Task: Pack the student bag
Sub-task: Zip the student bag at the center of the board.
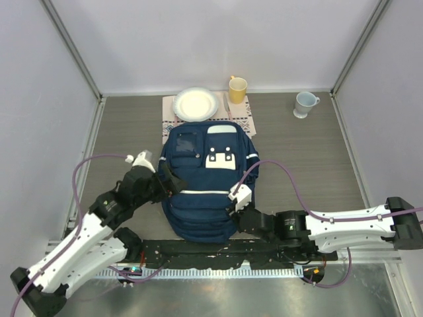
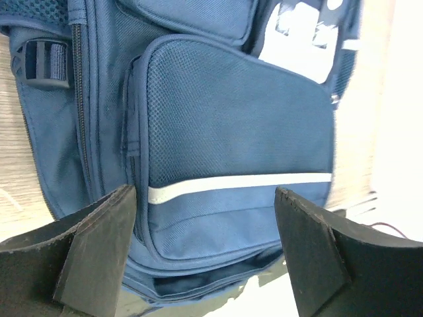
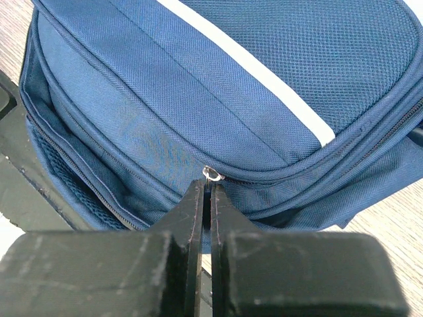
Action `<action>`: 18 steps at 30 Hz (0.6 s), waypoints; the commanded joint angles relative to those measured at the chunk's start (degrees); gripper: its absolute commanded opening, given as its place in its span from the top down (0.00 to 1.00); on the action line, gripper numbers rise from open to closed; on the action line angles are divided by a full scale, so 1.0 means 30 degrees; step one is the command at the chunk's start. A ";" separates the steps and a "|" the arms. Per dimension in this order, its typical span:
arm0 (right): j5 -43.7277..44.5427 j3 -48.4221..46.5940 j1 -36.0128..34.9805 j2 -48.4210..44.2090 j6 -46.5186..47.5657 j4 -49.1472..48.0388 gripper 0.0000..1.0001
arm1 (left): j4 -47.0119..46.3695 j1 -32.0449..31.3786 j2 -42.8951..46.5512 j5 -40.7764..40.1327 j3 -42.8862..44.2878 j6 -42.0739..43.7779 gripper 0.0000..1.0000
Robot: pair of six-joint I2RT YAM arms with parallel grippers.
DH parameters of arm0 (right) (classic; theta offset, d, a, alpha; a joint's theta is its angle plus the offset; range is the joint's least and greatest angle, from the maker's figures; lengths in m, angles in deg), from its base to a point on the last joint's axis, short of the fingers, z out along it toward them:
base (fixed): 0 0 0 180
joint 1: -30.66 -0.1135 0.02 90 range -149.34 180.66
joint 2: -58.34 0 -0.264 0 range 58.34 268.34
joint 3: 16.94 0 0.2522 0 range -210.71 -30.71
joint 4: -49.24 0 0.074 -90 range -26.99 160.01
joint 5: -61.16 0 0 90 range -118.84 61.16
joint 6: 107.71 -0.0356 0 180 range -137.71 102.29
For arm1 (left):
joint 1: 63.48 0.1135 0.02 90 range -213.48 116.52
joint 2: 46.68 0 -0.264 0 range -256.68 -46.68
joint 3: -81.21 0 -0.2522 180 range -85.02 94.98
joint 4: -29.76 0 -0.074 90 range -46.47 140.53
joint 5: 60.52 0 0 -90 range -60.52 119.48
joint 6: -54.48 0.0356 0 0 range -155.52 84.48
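Observation:
The student bag (image 1: 201, 178), a navy blue backpack with a white stripe, lies flat in the middle of the table. My left gripper (image 1: 173, 185) is open at the bag's left side, level with the stripe; in the left wrist view the front pocket (image 2: 231, 132) shows between my spread fingers (image 2: 99, 244). My right gripper (image 1: 232, 210) is at the bag's lower right edge and is shut on the small metal zipper pull (image 3: 213, 174) of the front pocket. The bag (image 3: 218, 86) fills the right wrist view.
A white plate (image 1: 195, 104) and a yellow cup (image 1: 237, 88) stand on a patterned cloth (image 1: 243, 124) behind the bag. A pale blue mug (image 1: 305, 104) stands at the back right. A black rail (image 1: 218, 254) runs along the near table edge.

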 commanded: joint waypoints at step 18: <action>0.1634 0.0043 0.0994 -0.0829 -0.0733 -0.1379 0.99 | 0.0639 -0.3921 0.2949 -0.3628 -0.2343 -0.8390 0.10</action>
